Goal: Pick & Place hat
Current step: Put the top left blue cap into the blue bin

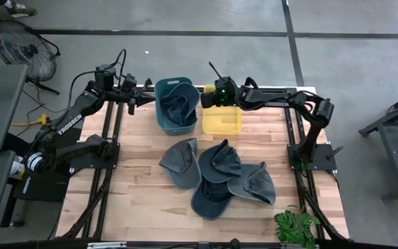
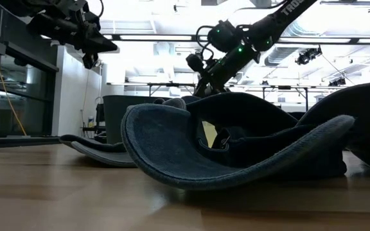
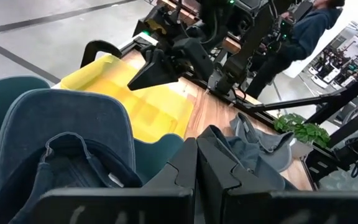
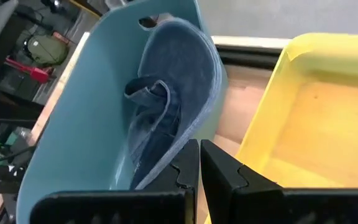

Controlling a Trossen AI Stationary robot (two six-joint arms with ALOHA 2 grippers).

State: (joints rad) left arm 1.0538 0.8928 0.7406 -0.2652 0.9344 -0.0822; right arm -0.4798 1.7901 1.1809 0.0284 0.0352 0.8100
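Right claw (image 1: 206,97): fingers pressed together, nothing between them. It hangs above the gap where the teal bin (image 1: 163,116) and the yellow bin (image 1: 221,128) stand just beside each other, at the far edge of the worktop (image 1: 144,200). In your right wrist view the closed fingers (image 4: 194,171) sit over that seam, touching neither bin.

Left claw (image 1: 146,101): also closed and empty, off the teal bin's left side, apart from its rim.

Hats:
- One denim hat (image 1: 178,107) is already in the teal bin, brim leaning up against the bin wall.
- Yellow bin holds nothing you can see.
- Four more lie in a loose pile mid-worktop: a grey hat (image 1: 180,162) on the left, a dark blue hat (image 1: 220,160) overlapping it, a grey-blue hat (image 1: 254,183) on the right, and a dark navy hat (image 1: 209,199) nearest the front.

Edges and room:
- Bins sit hard against the far edge; the two claws flank the teal bin, so space there is tight.
- Open wood on the left half and along the front edge.
- Green plant (image 1: 294,227) occupies the front right corner.
- Arm bases stand at the left and right worktop edges.
- Low view is partly blocked by a hat brim close to the lens.
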